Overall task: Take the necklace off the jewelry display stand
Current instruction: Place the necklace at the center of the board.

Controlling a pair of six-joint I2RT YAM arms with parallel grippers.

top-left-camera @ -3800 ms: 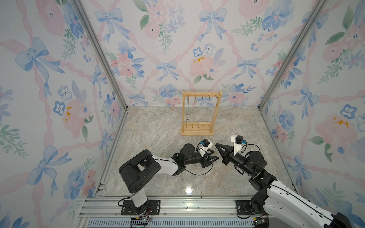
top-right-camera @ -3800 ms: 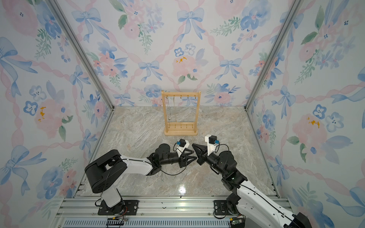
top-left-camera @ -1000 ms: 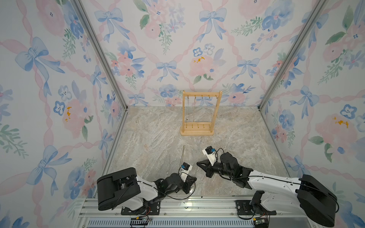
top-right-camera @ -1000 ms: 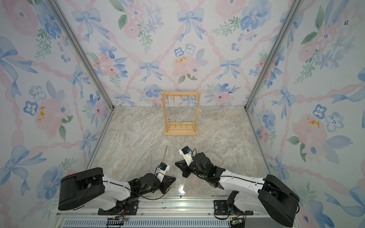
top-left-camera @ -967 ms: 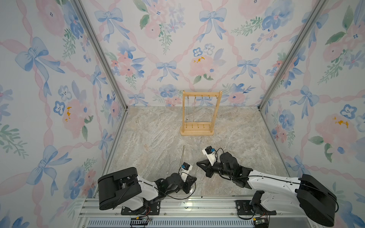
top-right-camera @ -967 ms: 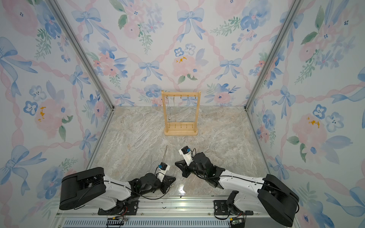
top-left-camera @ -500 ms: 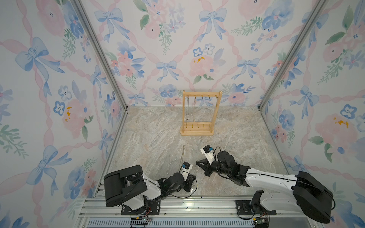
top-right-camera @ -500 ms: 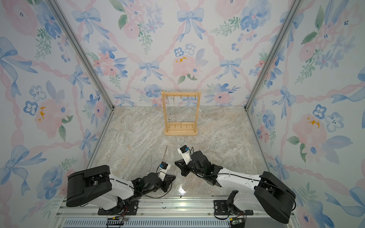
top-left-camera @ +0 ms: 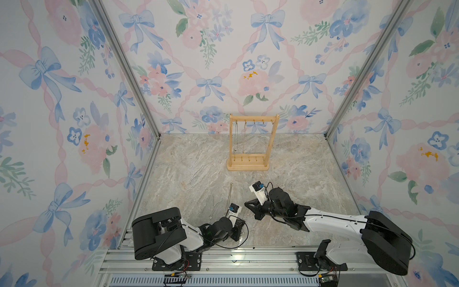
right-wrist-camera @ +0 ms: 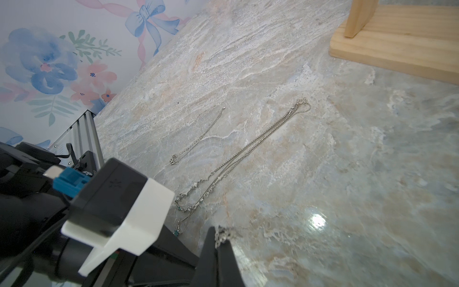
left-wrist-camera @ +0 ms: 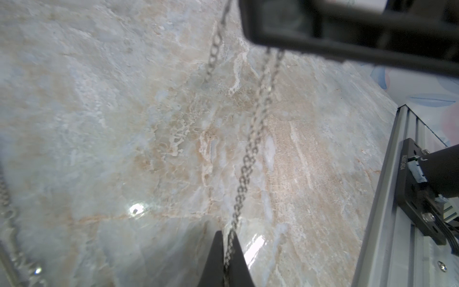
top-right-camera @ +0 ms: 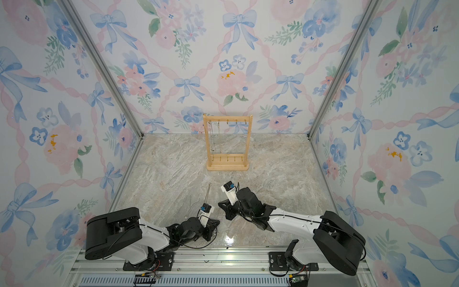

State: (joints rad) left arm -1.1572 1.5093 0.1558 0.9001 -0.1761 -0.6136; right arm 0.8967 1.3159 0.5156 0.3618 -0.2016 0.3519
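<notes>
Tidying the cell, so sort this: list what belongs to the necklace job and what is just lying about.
Job: jewelry display stand, necklaces hanging on it, held chain between left gripper and right gripper.
Lying about: long necklace and short chain flat on the table.

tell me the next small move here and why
Probably ease the left pincer open to drop its end. It and the right pincer are both shut on one silver chain, strung between them low over the marble tabletop, well clear of the jewelry display stand. Releasing should let it settle beside the long necklace.
</notes>
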